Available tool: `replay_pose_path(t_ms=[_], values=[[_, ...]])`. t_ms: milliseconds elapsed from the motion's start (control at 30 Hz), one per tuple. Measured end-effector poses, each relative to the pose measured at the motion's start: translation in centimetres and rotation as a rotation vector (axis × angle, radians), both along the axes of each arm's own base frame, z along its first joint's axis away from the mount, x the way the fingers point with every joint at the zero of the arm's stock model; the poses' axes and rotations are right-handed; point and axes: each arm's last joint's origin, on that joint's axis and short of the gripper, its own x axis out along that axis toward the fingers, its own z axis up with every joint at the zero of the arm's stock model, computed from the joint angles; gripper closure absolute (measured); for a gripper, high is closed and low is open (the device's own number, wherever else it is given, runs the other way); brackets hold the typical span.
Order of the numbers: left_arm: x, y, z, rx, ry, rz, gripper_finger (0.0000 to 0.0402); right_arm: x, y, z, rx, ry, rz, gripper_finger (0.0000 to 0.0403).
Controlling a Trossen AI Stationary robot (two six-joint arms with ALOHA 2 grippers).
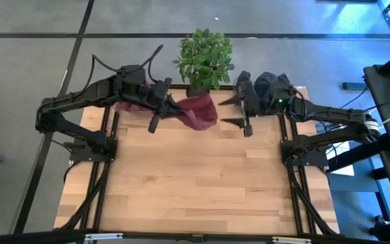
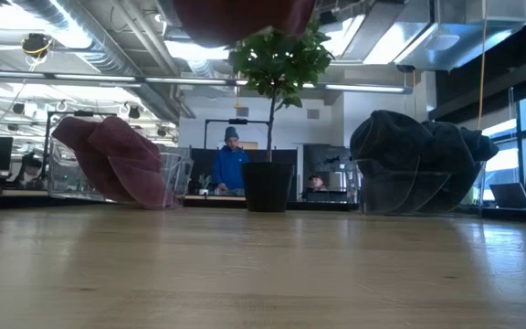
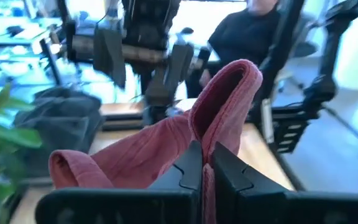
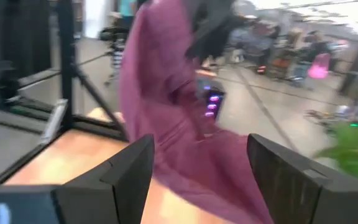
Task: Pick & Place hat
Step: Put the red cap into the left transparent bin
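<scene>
I'm holding the maroon hat [image 1: 196,112] clenched in the left claw [image 3: 205,163], lifted above the counter [image 1: 195,176] by the potted plant [image 1: 204,57]. Right claw [image 1: 244,112] is hanging released nearby. Low view is showing clear bins – maroon hats [image 2: 117,160] in one, dark hats [image 2: 418,146] in another.

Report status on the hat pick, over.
Left gripper shut on the maroon hat, holding it off the table. Right gripper open, facing the hat. Potted plant close behind it.
</scene>
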Motion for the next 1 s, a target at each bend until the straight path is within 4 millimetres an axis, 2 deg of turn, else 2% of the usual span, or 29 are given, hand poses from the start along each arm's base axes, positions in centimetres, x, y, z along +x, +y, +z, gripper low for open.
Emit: replay_pose_path(t_ms=[133,300,500,633,800,1000], values=[[0.1,-0.2,0.7,-0.033,-0.066,-0.056,0.0394,0.6,0.6,-0.5,0.007,0.022,0.075,0.0146],[-0.2,-0.1,1.7,-0.099,-0.144,-0.152,0.0394,1.0,1.0,-0.6,-0.031,0.011,0.083,0.0146],[-0.2,0.3,1.8,-0.142,-0.145,-0.137,0.0394,1.1,1.9,0.2,-0.108,-0.077,0.117,0.0146],[-0.2,0.3,2.2,-0.16,-0.182,-0.151,0.0394,1.6,2.2,-0.2,-0.111,-0.061,0.131,0.016],[-0.2,0.2,2.4,-0.188,-0.195,-0.186,0.0394,1.8,2.1,-0.4,-0.11,-0.057,0.096,0.0227],[-0.2,0.3,2.4,-0.185,-0.196,-0.158,0.039,1.7,2.0,0.0,-0.118,-0.088,0.083,0.0373]])
